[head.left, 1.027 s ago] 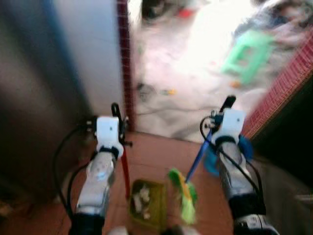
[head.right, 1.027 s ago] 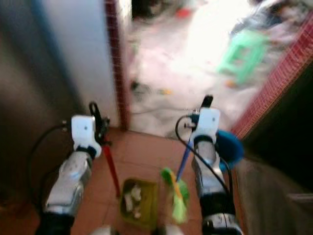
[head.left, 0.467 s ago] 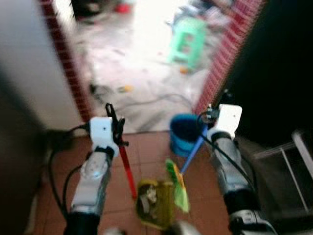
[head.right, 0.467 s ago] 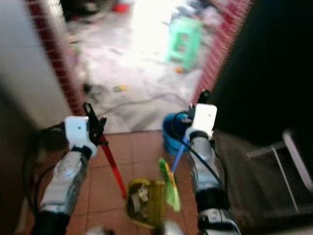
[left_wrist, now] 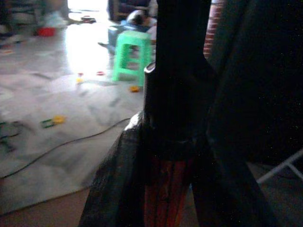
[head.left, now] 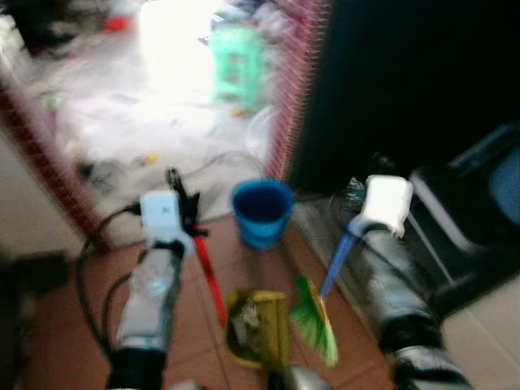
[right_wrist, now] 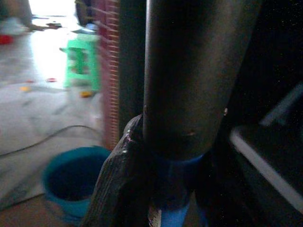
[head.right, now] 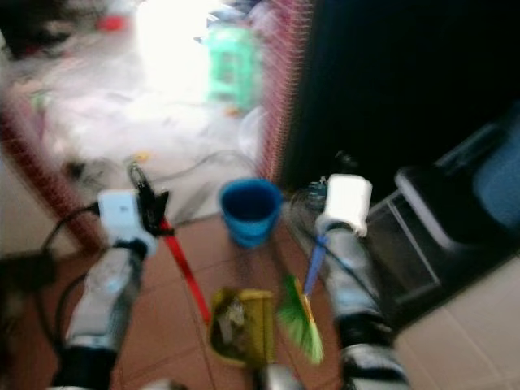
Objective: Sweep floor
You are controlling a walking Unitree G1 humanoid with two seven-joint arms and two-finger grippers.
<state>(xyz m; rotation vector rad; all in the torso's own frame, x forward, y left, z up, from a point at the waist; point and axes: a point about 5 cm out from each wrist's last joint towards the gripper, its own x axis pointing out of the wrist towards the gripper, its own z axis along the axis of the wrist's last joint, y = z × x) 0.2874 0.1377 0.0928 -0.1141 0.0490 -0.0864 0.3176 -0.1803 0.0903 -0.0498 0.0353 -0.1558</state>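
My left gripper (head.left: 188,218) is shut on the red handle (head.left: 210,278) of a yellow-green dustpan (head.left: 256,329), which hangs low over the tiles with white scraps in it. My right gripper (head.left: 355,223) is shut on the blue handle (head.left: 333,264) of a broom whose green bristles (head.left: 315,318) hang beside the dustpan's right edge. In the left wrist view the red handle (left_wrist: 163,194) runs between the dark fingers. The right wrist view has the blue handle (right_wrist: 173,210) between its fingers.
A blue bucket (head.left: 262,213) stands on the tiles just ahead, between my arms. A red brick pillar (head.left: 296,89) rises behind it. Beyond it lie a grey littered floor, a cable and a green stool (head.left: 237,61). A dark chair frame (head.left: 475,203) stands at the right.
The camera has swung right: the doorway and stool slid left, and the blue bucket now sits centred ahead. Both grippers keep their hold on dustpan and broom.
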